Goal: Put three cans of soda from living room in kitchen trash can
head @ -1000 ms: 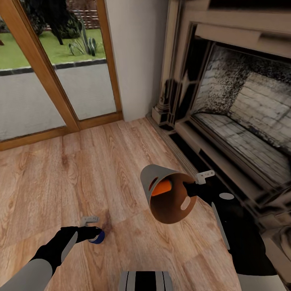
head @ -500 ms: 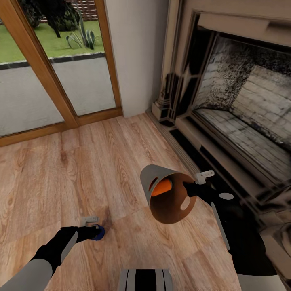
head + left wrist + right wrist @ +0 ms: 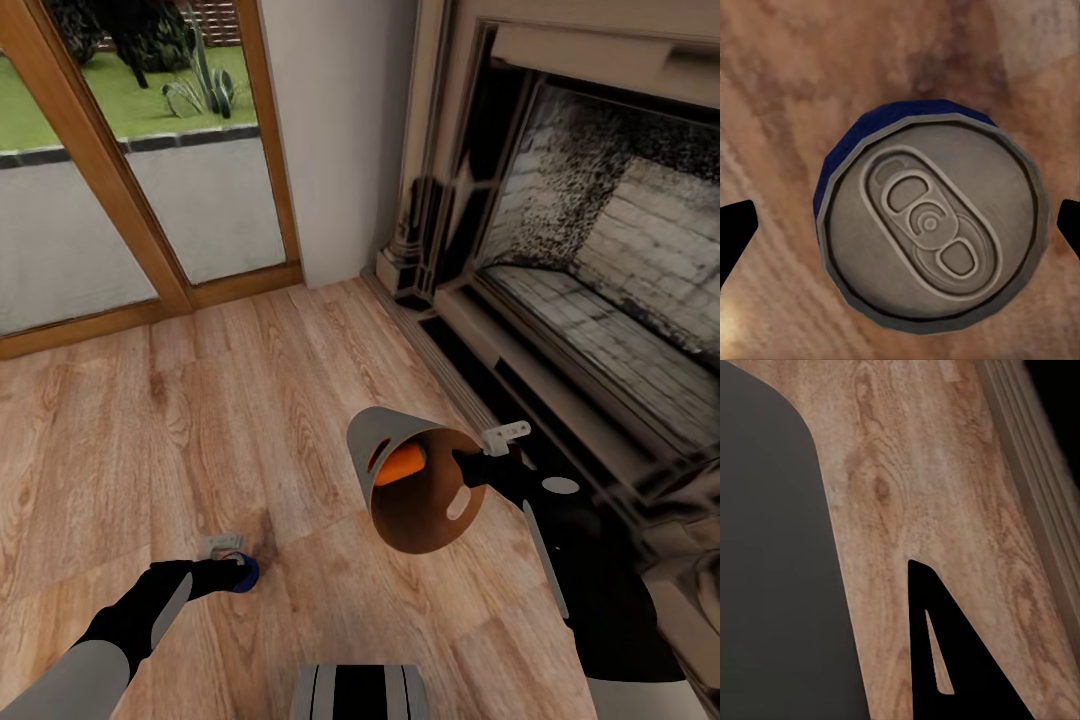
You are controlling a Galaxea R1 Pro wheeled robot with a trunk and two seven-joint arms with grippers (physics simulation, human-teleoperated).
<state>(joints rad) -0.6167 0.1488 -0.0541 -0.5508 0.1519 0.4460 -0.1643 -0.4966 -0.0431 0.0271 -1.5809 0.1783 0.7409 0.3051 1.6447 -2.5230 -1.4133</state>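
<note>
**Blue can between spread fingers as bin hangs by the hearth**

The left gripper [image 3: 236, 572] hovers low over the wood floor [image 3: 250, 400] of the living room, directly above the dark blue soda can [image 3: 930, 225], which stands upright on the boards. Seen from the left wrist, the can's silver top with its pull tab sits squarely between the two fingers [image 3: 735, 232] — their black tips show wide apart at either side, clear of the can's rim, so the grip is open and nothing is held.

On the other side, the right gripper [image 3: 470, 462] holds a grey trash can [image 3: 400, 480] by its rim, tipped on its side with its brown-lined mouth turned toward the head camera; the fingers are clamped on the rim. An orange soda can [image 3: 403, 464] lies inside the bin, near its base (whether a second orange can lies behind it cannot be told). The right wrist view shows the bin's dark grey wall [image 3: 772, 570] beside one black finger [image 3: 960, 660] over the floorboards.

Beyond the right fingers stands the ornate fireplace [image 3: 600, 260] with its brick-lined hearth — and beyond the left, wood-framed glass doors [image 3: 130, 180] face a garden.
</note>
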